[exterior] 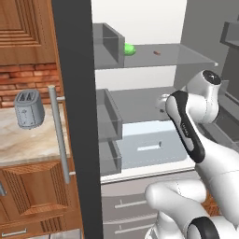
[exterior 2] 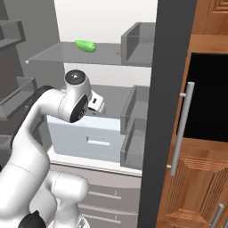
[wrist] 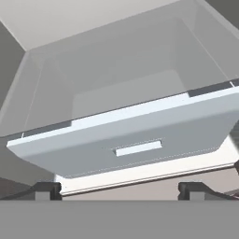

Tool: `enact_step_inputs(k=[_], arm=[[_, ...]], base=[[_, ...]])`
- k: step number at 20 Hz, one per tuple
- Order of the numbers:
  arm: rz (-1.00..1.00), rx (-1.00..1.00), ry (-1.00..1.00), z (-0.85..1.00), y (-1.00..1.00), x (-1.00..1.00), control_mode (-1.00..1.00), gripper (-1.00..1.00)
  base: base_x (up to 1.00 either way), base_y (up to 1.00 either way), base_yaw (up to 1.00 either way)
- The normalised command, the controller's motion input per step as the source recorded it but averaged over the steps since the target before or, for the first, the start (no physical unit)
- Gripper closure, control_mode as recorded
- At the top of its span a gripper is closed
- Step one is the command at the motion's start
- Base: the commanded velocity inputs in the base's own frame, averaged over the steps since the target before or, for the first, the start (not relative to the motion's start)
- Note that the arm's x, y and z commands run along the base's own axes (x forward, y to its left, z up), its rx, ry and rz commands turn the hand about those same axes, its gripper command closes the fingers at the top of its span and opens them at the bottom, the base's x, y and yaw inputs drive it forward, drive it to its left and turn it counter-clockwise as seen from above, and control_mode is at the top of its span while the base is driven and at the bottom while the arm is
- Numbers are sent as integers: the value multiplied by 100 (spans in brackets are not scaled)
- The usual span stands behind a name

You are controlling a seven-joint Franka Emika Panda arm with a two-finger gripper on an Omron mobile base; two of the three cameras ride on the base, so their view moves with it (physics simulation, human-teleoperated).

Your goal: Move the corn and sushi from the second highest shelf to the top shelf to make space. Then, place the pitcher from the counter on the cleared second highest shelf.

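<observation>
The bright green corn (exterior: 130,49) (exterior 2: 85,45) lies on a translucent grey glass shelf (exterior: 186,58) (exterior 2: 53,55), the highest shelf in view inside the open fridge. The tiny reddish-brown sushi (exterior: 157,52) (exterior 2: 118,53) rests on the same slab, a little apart from the corn. The frames cut off above this slab, so I cannot tell if it is the top shelf. My gripper (wrist: 119,190) is open with nothing between its fingertips (wrist: 46,189). It hangs well below the corn and faces the white fridge drawer (wrist: 140,135). The pitcher is out of view.
A grey shelf (exterior: 135,100) sits between the glass slab and the drawer (exterior: 149,144) (exterior 2: 89,138). Grey door bins (exterior: 108,44) (exterior 2: 138,42) flank the fridge opening. A boxy grey toaster (exterior: 29,108) stands on the stone counter (exterior: 28,140) beyond the dark fridge door (exterior: 77,116).
</observation>
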Motion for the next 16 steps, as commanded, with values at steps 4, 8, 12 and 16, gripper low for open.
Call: enact_step_inputs(k=[4, 8, 12, 16], arm=[[0, 0, 0, 0, 0, 0, 100, -100], [0, 0, 0, 0, 0, 0, 100, -100], [0, 0, 0, 0, 0, 0, 100, -100], [0, 0, 0, 0, 0, 0, 100, -100]], base=[[-94, 10, 0], [-94, 21, 2], [-46, 51, 16], [-2, 91, 42]])
